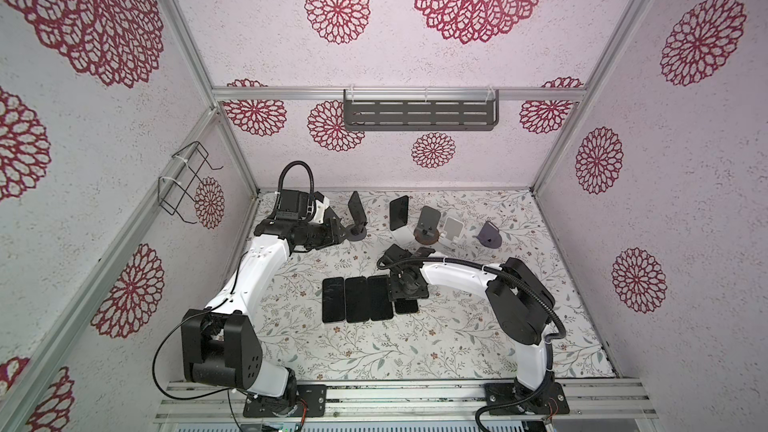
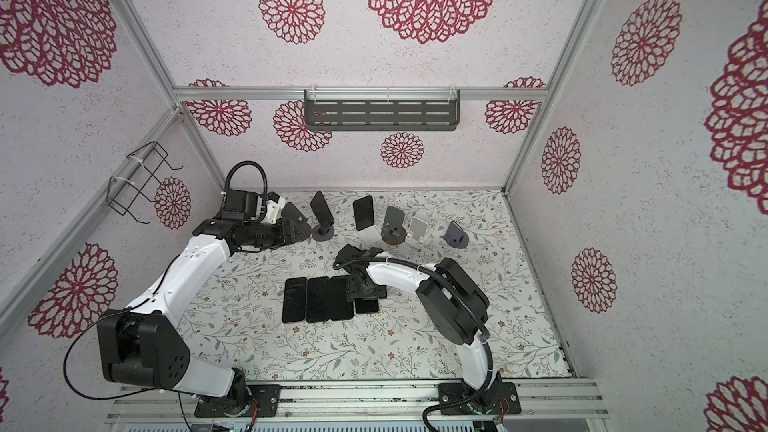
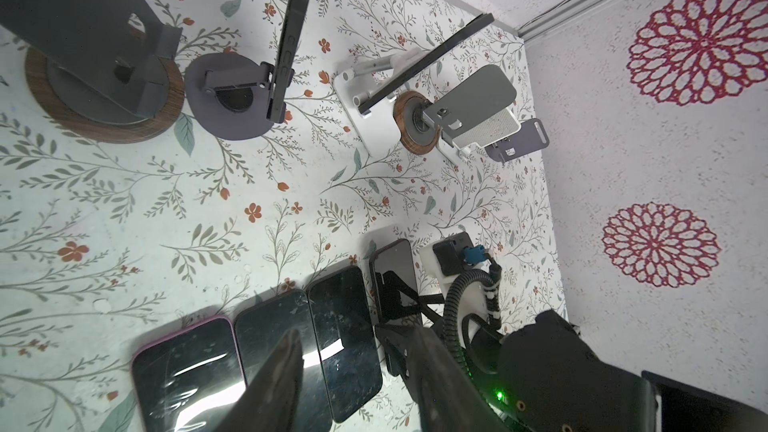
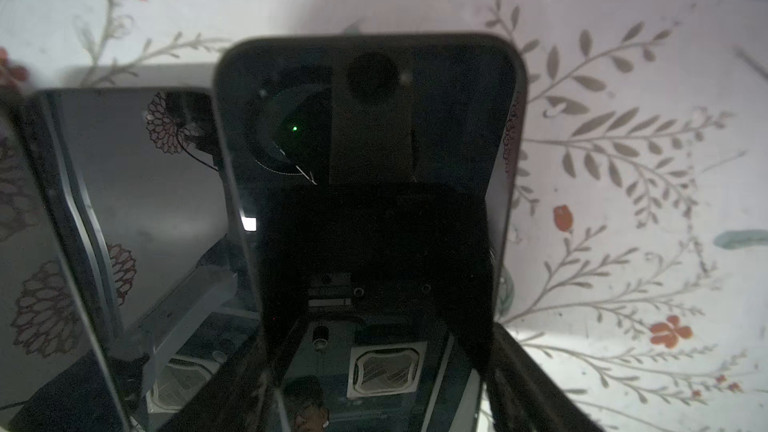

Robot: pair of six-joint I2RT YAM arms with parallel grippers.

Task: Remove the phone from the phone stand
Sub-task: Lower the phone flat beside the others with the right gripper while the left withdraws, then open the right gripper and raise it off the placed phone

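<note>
Right gripper (image 1: 405, 289) jaws clasp a phone (image 4: 365, 118) by its sides at the middle of the surface (image 1: 457, 338); it is best lowered flat beside the phone row (image 1: 356, 299), then released. Left gripper (image 3: 349, 338) jaws part-open, empty

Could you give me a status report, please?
Left fingers open, empty. Right fingers straddle flat phone, grip unclear. One phone on purple stand, second phone on white stand. Nothing blocks them.

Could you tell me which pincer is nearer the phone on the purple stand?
Left. The left pincer sits close to the purple-stand phone; the right pincer is farther forward, around a flat phone in the row.
</note>
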